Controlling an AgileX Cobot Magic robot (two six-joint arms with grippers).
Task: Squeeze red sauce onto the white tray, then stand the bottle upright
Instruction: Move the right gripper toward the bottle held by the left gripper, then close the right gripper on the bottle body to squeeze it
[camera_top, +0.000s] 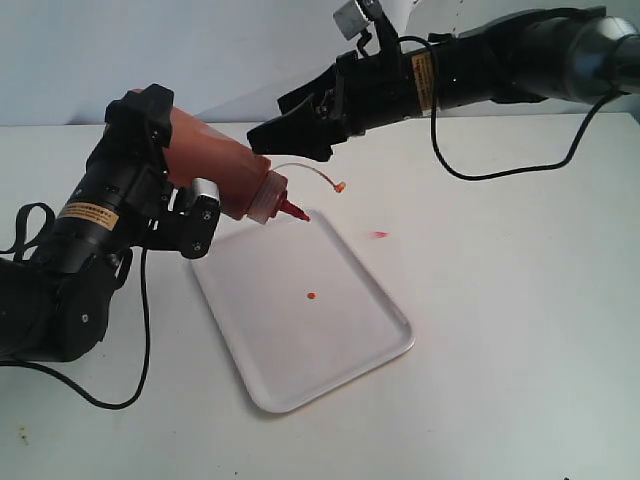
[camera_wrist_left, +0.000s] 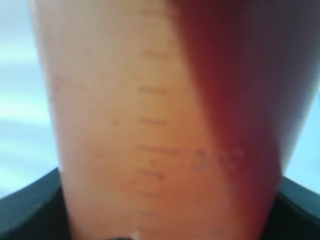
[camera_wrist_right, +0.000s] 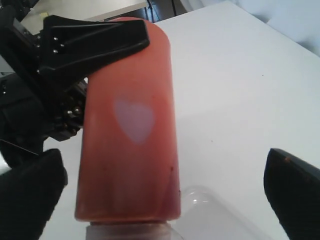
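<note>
Exterior view: the left gripper (camera_top: 170, 165) is clamped across the body of the bottle (camera_top: 215, 170) and holds it tilted. The nozzle (camera_top: 292, 210) points downward over the far rim of the white tray (camera_top: 370, 345), and the tethered cap (camera_top: 340, 186) hangs loose just beyond the tip. The right gripper (camera_top: 275, 120) is positioned above the bottle shoulder, beyond the far side of the tray. The right wrist view shows its fingers (camera_wrist_right: 295, 190) standing wide apart on either side of the bottle (camera_wrist_right: 130, 150), clear of the bottle wall. A small deposit of red sauce (camera_top: 311, 295) lies on the tray floor near the tray centre. A pinkish speck (camera_top: 378, 234) lies on the tabletop (camera_top: 500, 350) just outside the tray's far right rim and does not count as a deposit. The left wrist view shows the bottle wall (camera_wrist_left: 125, 125) at close range, with darker sauce (camera_wrist_left: 240, 75) pooled along one side. Status: the dispensing step appears to be at least partly complete, since sauce is present on the tray. Whether more is required cannot be determined. No stream is visible at the nozzle. Remaining: rotate the bottle to vertical, set its base down near the tray, and release it. The bottle is not yet upright and is not yet resting on any surface.
</note>
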